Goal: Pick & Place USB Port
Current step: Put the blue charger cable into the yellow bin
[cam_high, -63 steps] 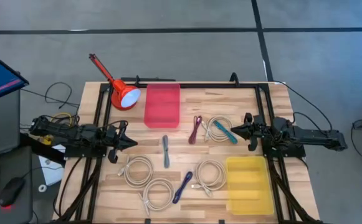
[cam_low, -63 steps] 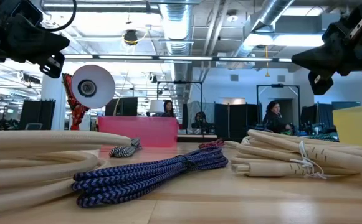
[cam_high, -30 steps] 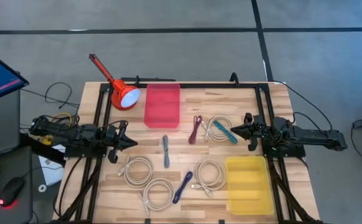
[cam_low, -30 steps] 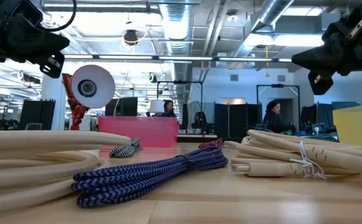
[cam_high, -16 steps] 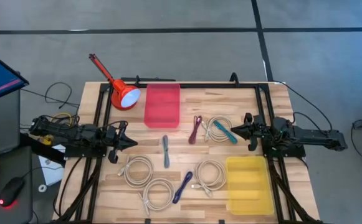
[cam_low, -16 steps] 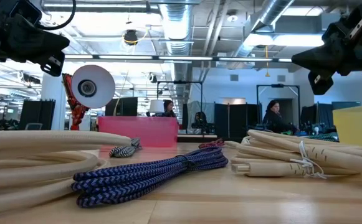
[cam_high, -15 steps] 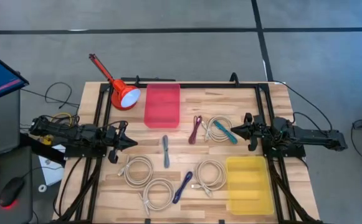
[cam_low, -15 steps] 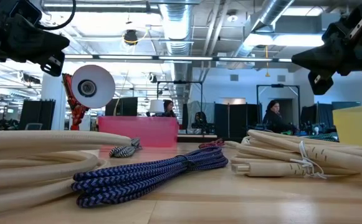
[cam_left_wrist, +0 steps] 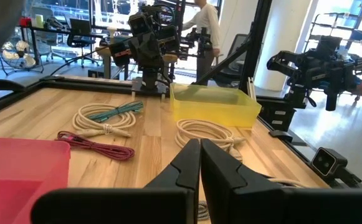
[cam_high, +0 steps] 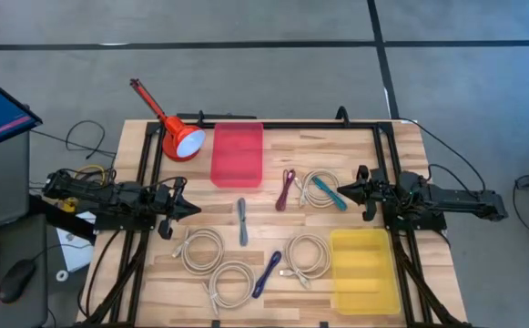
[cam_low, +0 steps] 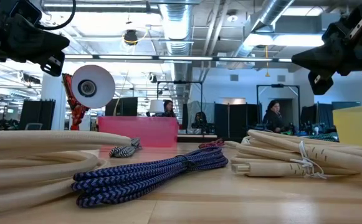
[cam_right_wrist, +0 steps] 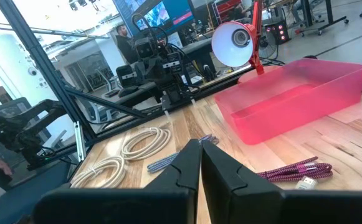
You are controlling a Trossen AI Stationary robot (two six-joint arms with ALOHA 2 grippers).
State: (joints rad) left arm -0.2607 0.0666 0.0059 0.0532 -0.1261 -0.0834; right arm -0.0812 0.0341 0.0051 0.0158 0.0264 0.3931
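Several coiled and bundled USB cables lie on the wooden table: a grey bundle [cam_high: 242, 221], a maroon one [cam_high: 287, 189], a teal one [cam_high: 323, 192] on a cream coil [cam_high: 319, 185], a blue one [cam_high: 268, 272], and cream coils [cam_high: 202, 249] [cam_high: 233, 283] [cam_high: 308, 255]. A pink bin [cam_high: 238, 154] stands at the far middle, a yellow bin [cam_high: 363, 270] at the near right. My left gripper [cam_high: 194, 209] hovers shut and empty at the left edge. My right gripper [cam_high: 340, 190] hovers shut and empty at the right, near the teal cable.
A red desk lamp [cam_high: 178, 135] stands at the far left corner. A black metal frame [cam_high: 273, 124] runs around the table's edges. People and office gear show in the room beyond [cam_low: 274, 115].
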